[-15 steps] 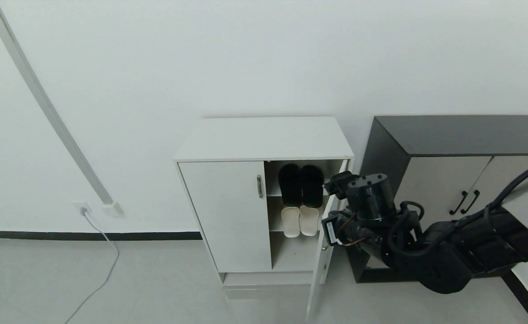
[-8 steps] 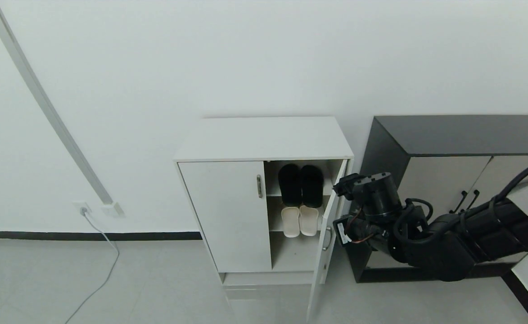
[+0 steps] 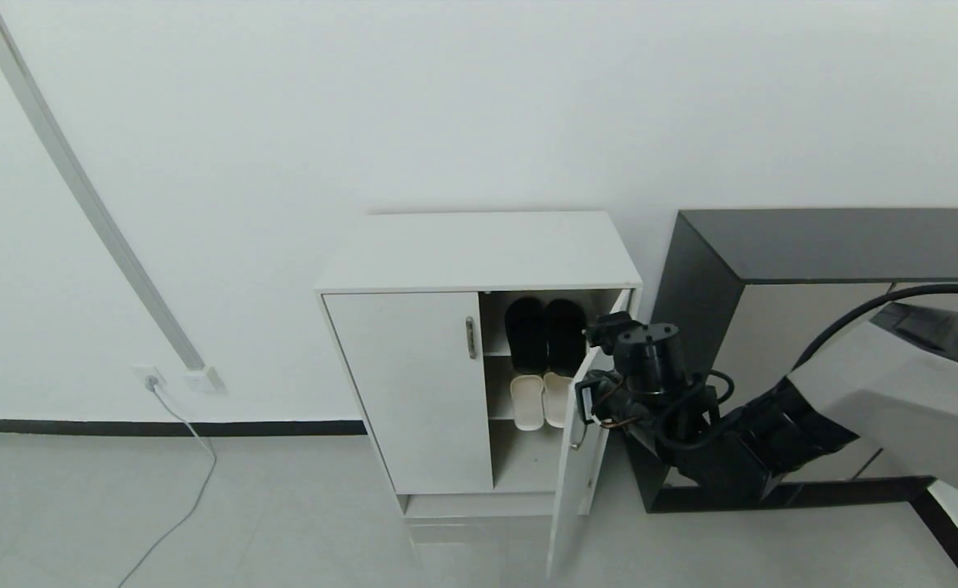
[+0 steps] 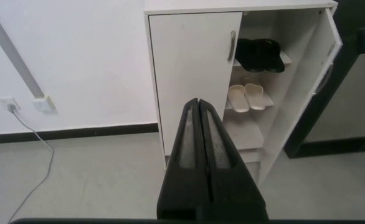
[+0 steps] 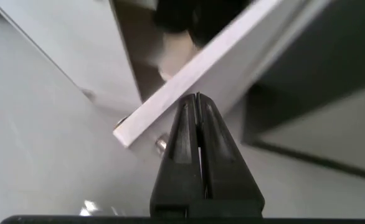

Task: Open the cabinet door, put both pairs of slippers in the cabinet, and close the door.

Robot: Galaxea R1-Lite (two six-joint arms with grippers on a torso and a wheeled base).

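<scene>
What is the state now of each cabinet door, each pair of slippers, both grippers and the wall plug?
Right cabinet door: open, swung out partway.
Left cabinet door: closed.
Black slippers: inside the cabinet, above the white pair.
White slippers: inside, below the black pair.
Left gripper: shut, empty.
Right gripper: shut, empty, at the open door's outer side.
Wall plug: plugged in.

On the right you see a black sideboard against the wall. On the left, a white cable leaves a wall socket beneath a slanted conduit.
</scene>
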